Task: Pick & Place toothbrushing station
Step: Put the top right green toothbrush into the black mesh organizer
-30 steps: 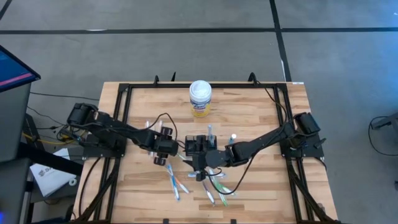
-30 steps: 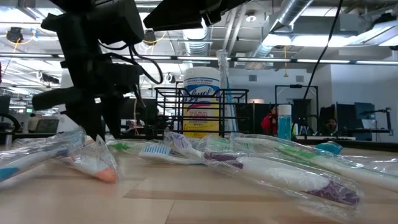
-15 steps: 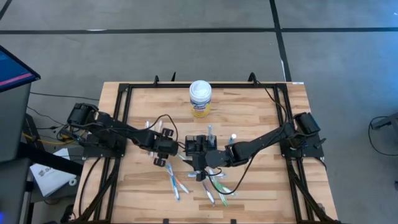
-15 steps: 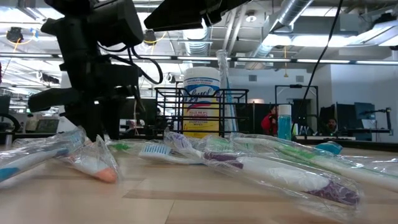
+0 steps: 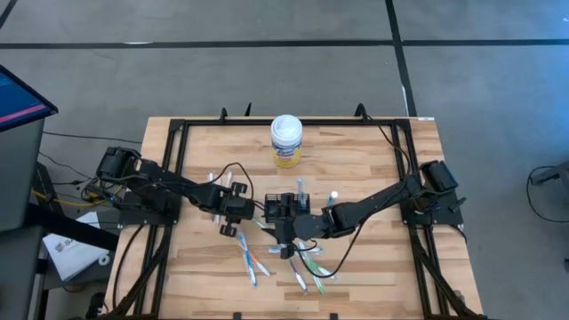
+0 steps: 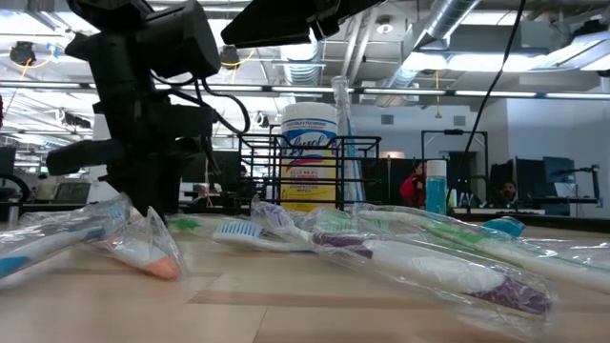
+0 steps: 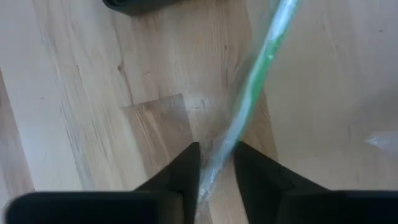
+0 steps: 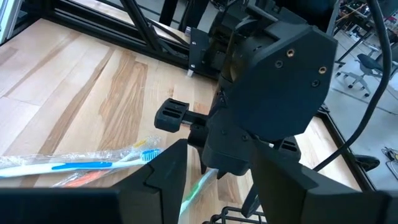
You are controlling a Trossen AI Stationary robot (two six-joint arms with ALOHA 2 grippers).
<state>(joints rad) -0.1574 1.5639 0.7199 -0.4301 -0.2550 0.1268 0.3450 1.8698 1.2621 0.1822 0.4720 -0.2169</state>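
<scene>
Black wire mesh, the toothbrushing station (image 5: pixel 283 207) stands mid-desk (image 5: pixel 356 276), just beside the left tool (image 5: pixel 233 219) on that tool's right. That left tool's narrow-set fingers (image 7: pixel 180 177) straddle a wrapped green toothbrush (image 7: pixel 249 106) lying flat. Directly by the station's other side, the right tool (image 5: pixel 298 228) hovers with fingers parted, holding nothing

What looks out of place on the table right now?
Wrapped toothbrushes lie scattered loose across the table in front of the black wire-mesh holder, not in it. The left gripper straddles a green-handled wrapped one.
</scene>
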